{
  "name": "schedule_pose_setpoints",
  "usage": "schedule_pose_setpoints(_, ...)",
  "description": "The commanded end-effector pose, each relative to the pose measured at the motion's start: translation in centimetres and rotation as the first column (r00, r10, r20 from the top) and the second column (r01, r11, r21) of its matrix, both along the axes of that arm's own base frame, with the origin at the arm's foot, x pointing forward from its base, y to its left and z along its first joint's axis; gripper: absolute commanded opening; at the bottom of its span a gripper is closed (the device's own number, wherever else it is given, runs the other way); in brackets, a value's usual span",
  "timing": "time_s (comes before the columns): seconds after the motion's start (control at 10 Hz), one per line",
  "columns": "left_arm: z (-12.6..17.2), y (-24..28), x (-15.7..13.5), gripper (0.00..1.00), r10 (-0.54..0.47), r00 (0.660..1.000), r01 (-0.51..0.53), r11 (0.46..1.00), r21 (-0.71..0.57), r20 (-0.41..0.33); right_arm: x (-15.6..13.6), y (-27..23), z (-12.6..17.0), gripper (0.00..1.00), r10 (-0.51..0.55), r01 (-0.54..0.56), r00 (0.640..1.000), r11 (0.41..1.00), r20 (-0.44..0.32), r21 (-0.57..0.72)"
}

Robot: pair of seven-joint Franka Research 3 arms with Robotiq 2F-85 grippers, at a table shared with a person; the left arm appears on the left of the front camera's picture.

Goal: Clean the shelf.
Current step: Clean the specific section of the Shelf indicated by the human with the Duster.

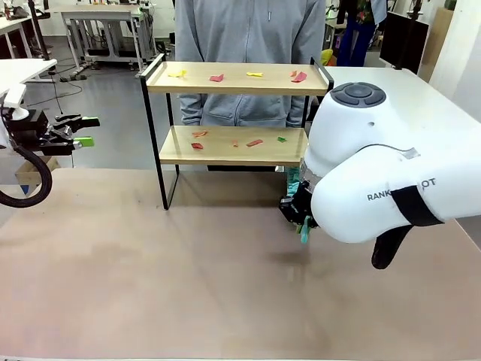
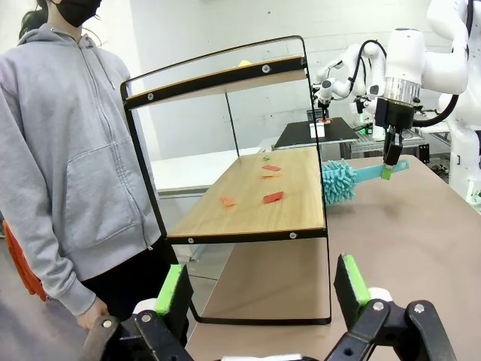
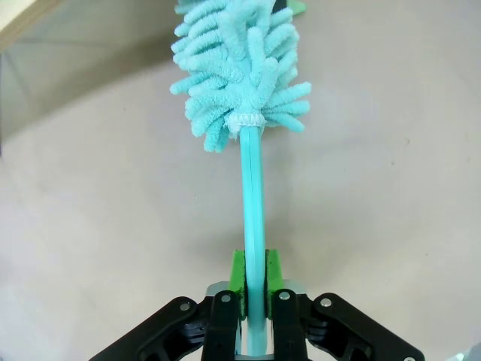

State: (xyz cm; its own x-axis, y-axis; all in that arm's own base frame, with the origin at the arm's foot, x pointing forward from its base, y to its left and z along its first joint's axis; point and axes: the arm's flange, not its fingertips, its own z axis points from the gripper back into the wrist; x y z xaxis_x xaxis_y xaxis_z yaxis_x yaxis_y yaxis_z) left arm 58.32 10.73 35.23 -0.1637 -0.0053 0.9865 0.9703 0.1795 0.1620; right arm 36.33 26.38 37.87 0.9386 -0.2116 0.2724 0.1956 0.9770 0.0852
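My right pincer gripped the duster by its thin handle, so pressing against the shelf edge risked twisting it loose.

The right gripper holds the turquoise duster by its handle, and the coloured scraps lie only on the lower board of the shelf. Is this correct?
Not quite: the front view shows the scraps on both boards of the shelf, upper and lower. The right gripper does hold the duster by its handle.
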Motion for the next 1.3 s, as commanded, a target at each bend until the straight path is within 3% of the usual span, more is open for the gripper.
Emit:
schedule_pose_setpoints(0.0,0.4,0.0,-0.2,1.0,0.002,1.0,-0.002,1.0,-0.002,0.005,-1.0,-1.4,1.0,0.13,0.139,-0.139,0.99,0.99,0.008,-0.012)
schedule_pose_setpoints(0.4,0.4,0.0,-0.2,1.0,0.002,1.0,-0.002,1.0,-0.002,0.005,-2.3,-2.5,2.4,0.13,0.397,-0.397,0.918,0.918,-0.015,0.006)
schedule_pose_setpoints(0.8,0.4,0.0,-0.2,1.0,0.002,1.0,-0.002,1.0,-0.002,0.005,-4.3,-4.3,4.3,0.13,0.563,-0.563,0.826,0.826,0.022,0.027)
schedule_pose_setpoints(0.9,0.4,0.0,-0.2,1.0,0.002,1.0,-0.002,1.0,-0.002,0.005,-5.0,-5.1,4.7,0.13,0.615,-0.615,0.788,0.788,0.029,0.031)
schedule_pose_setpoints(1.1,0.4,0.0,-0.2,1.0,0.002,1.0,-0.002,1.0,-0.002,0.005,-7.0,-7.0,5.5,0.13,0.75,-0.748,0.661,0.659,0.003,0.085)
schedule_pose_setpoints(1.2,0.4,0.0,-0.2,1.0,0.002,1.0,-0.002,1.0,-0.002,0.005,-8.5,-7.3,6.1,0.13,0.783,-0.78,0.622,0.621,-0.014,0.076)
